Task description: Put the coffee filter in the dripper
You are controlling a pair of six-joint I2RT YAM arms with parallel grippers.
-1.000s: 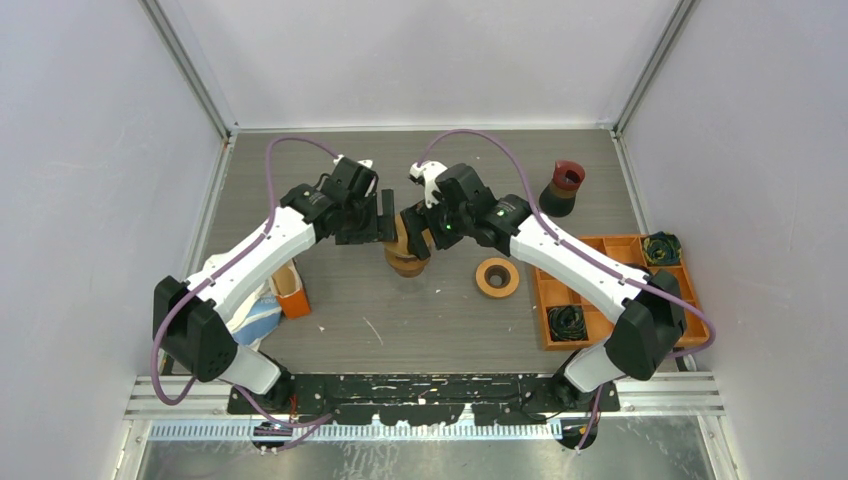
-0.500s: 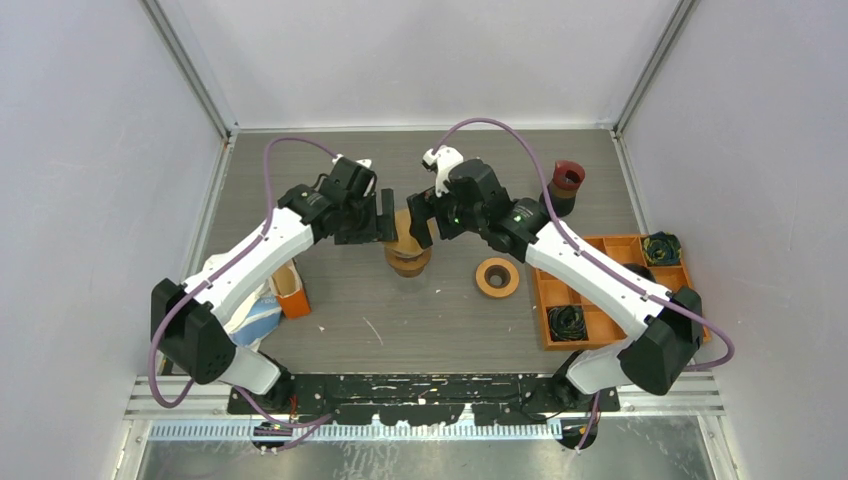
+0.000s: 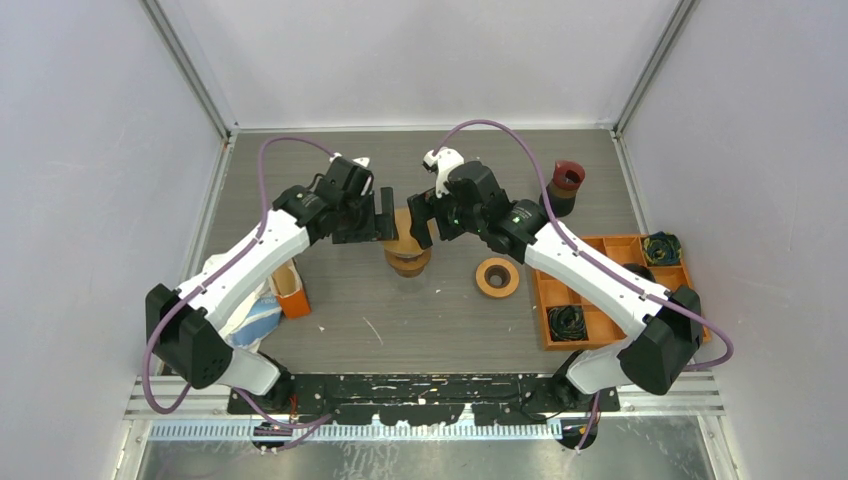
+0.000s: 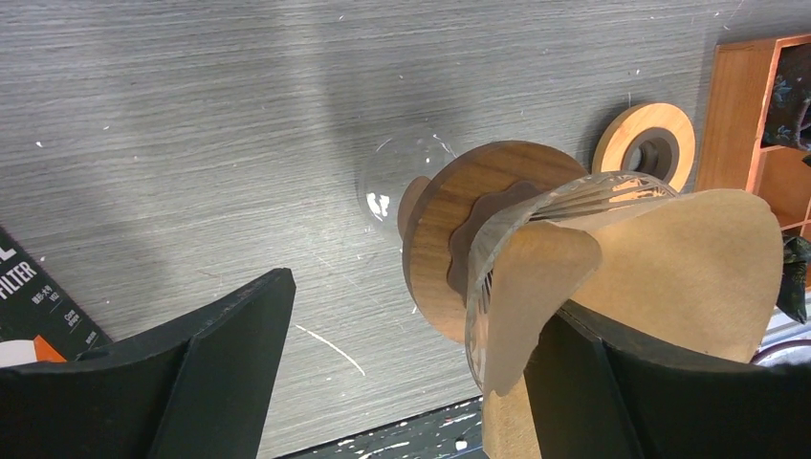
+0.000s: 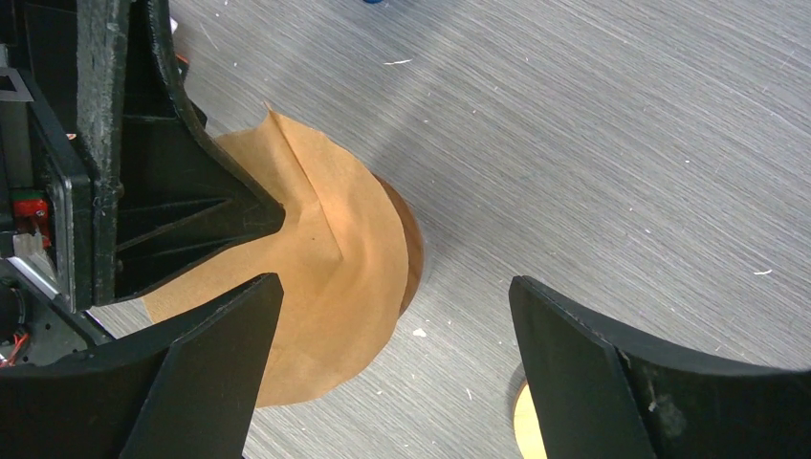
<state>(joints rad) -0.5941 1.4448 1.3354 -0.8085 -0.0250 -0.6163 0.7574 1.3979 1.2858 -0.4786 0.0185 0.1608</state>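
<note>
A grey wood-grain table point(image 3: 400, 320) bears a dripper point(image 3: 407, 262) at centre, a wooden ring point(image 3: 497, 277) to its right, an orange tray point(image 3: 598, 250) at the right edge, a red-rimmed vessel point(image 3: 563, 190) behind, and an orange box point(image 3: 291, 292) and filter pack point(image 3: 255, 315) on the left.

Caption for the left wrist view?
Brown paper coffee filter resting in wood-collared ribbed glass dripper, open left gripper alongside.

The coffee filter point(image 4: 689, 258) is plain tan paper. The dripper point(image 4: 536, 206) is clear ribbed glass with a dark-brown wooden collar. The table point(image 3: 340, 290) is grey, streaked with fine grain and flecked white. The left claw point(image 4: 416, 296) and right claw point(image 5: 394, 282) are matte black. At 3 o'clock from the dripper are a light-orange ring point(image 3: 497, 277) and an orange tray point(image 3: 600, 320), and at 2 o'clock a dark-red cup point(image 3: 566, 178).
</note>
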